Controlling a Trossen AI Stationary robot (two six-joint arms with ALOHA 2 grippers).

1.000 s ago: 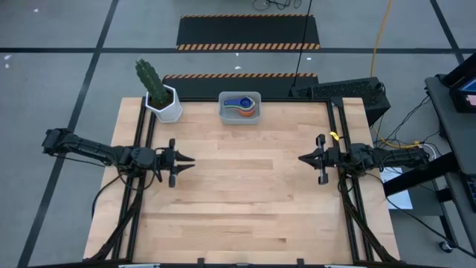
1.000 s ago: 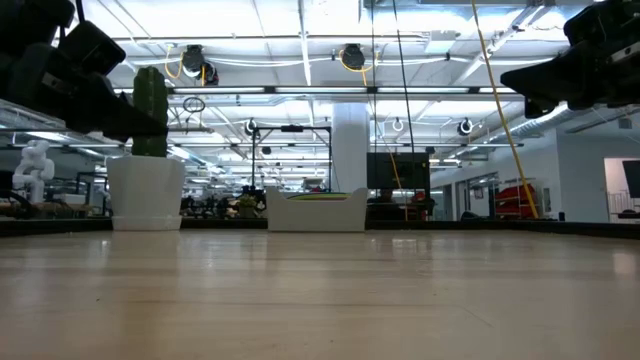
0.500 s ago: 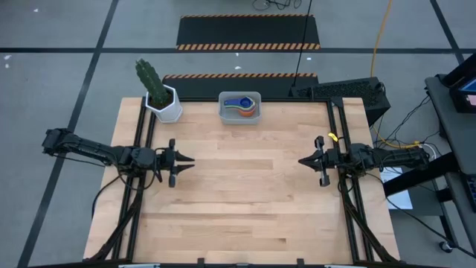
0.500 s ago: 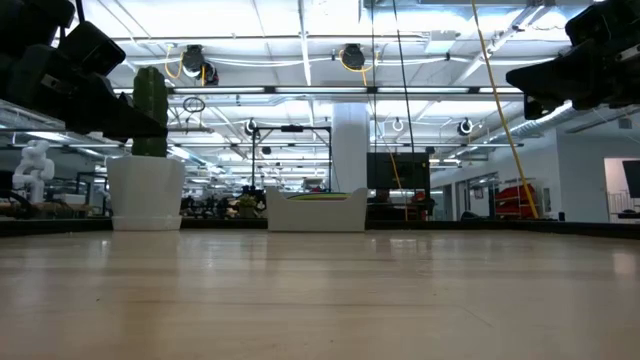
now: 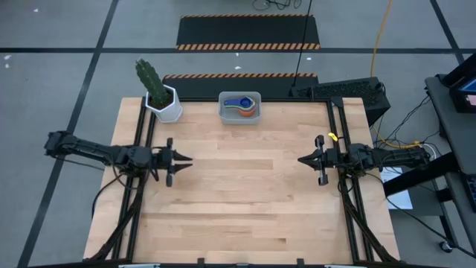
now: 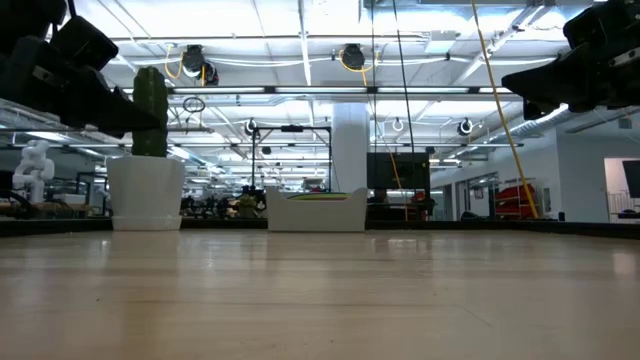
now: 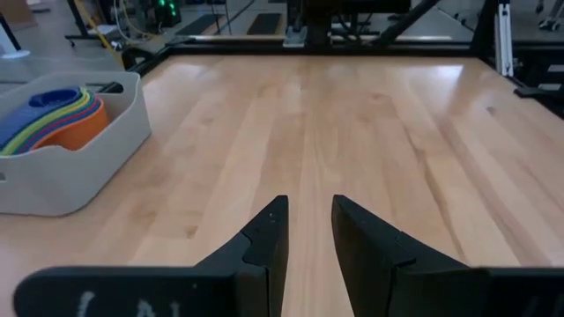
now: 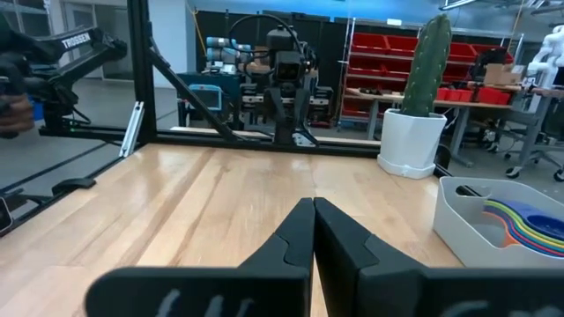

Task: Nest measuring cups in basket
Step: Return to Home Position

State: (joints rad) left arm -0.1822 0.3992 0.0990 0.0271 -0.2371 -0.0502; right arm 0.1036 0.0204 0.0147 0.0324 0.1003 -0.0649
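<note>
too tightly nested in the basket (image 5: 239, 120) to count the measuring cups (image 5: 240, 105); in the low view, hidden behind its wall but for a thin rim.

You've got a grey concrete floor (image 5: 59, 74) w/ dark seam lines all round the light wood table (image 5: 245, 201). There are two black mats w/ orange-black hazard edging (image 5: 249, 33) at 12 o'clock, and a dark desk (image 5: 455, 104) at 3 o'clock w/ loose cables on the floor by it. Low cam shows you a big open workshop: rows of bright ceiling strip lights (image 6: 300, 40), a white column (image 6: 350, 140) at centre; right wrist cam adds red bin racks (image 8: 370, 62) along the back.
</note>
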